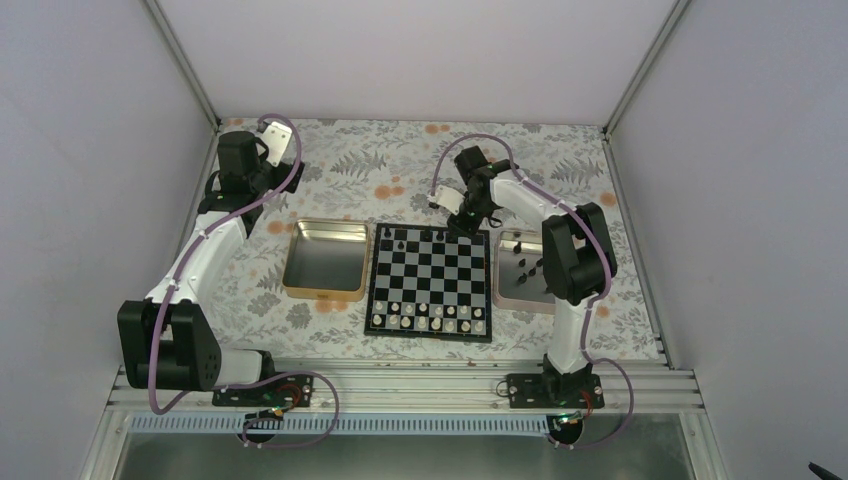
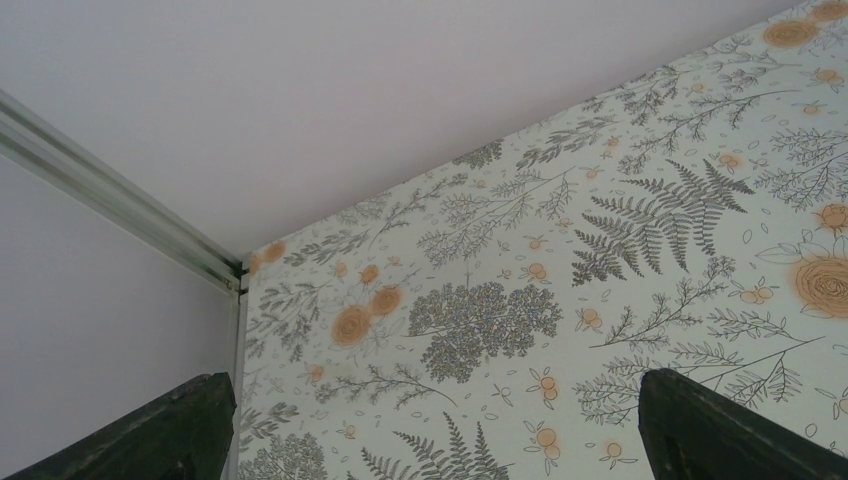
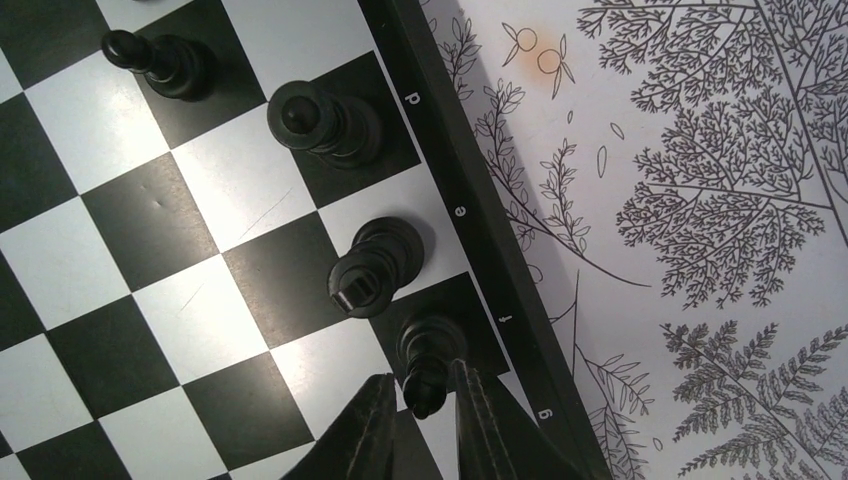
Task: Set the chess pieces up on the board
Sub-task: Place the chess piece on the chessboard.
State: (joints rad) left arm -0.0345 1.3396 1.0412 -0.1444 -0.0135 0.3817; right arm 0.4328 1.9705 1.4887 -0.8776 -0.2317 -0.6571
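Seen from above, the board (image 1: pixel 430 275) lies mid-frame on the desk (image 1: pixel 400 165); at its upper edge I find the right gripper (image 3: pixel 422 385) with jaws released, narrowly straddling a black chess piece (image 3: pixel 432 345) standing on the f-file, while the left gripper (image 2: pixel 437 378), upper left, has its jaws spread wide.

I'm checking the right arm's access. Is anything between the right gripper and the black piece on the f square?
Nothing visible does. The black piece stands on the f square of the board, directly between the fingertips of the right gripper; its neighbour on e stands apart.
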